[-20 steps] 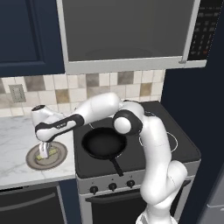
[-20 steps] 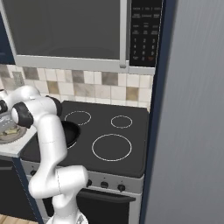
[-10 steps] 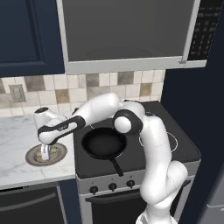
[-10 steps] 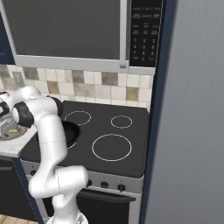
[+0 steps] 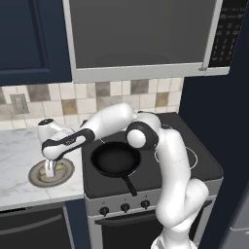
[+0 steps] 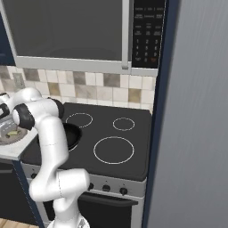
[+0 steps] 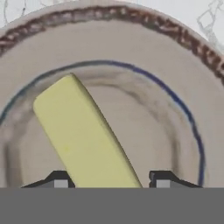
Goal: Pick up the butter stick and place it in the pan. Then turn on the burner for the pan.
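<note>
Reaching down over the plate point(image 5: 51, 172) on the counter point(image 5: 19, 146), the tool point(image 7: 111, 183) stands open, one tip on each side of the butter stick point(image 7: 85, 135). That yellow bar lies slantwise on the plate, left of the stove point(image 5: 194, 168). Right of the plate, the pan point(image 5: 115, 159) sits on the stove's front left burner.

Arm stretched far left, gripper point(image 5: 50, 169) pointing down (jaws parted).
</note>
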You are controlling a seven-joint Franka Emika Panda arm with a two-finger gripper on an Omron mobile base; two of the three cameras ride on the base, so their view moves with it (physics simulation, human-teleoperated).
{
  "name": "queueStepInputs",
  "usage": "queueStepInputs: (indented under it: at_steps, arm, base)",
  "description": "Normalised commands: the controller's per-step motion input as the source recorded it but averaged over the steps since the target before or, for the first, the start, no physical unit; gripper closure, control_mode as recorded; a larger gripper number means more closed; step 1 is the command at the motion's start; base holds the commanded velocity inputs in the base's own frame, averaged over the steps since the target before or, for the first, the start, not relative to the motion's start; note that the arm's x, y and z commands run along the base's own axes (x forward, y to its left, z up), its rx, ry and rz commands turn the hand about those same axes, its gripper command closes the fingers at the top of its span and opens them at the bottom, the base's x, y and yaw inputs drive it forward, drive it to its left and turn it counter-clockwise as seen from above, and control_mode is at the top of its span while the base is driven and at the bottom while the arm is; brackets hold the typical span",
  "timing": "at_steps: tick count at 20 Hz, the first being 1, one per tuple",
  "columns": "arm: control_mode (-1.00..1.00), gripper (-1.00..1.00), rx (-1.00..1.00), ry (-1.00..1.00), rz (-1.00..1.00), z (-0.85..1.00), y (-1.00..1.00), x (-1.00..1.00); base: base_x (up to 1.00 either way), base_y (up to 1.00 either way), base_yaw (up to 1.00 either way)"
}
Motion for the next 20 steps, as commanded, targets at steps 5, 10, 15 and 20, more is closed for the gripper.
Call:
queueStepInputs:
  at_steps: [5,10,15,20]
  arm:
    - [-1.00,1.00,0.00,0.00,0.00,0.00,0.00,0.00]
    - [-1.00,1.00,0.00,0.00,0.00,0.00,0.00,0.00]
    - [-1.00,1.00,0.00,0.00,0.00,0.03,-0.02,-0.05]
    - [-1.00,1.00,0.00,0.00,-0.05,0.33,-0.36,-0.34]
  base:
    - [0.00,0.00,0.00]
    - [0.00,0.00,0.00]
    - [0.00,0.00,0.00]
    - [0.00,0.00,0.00]
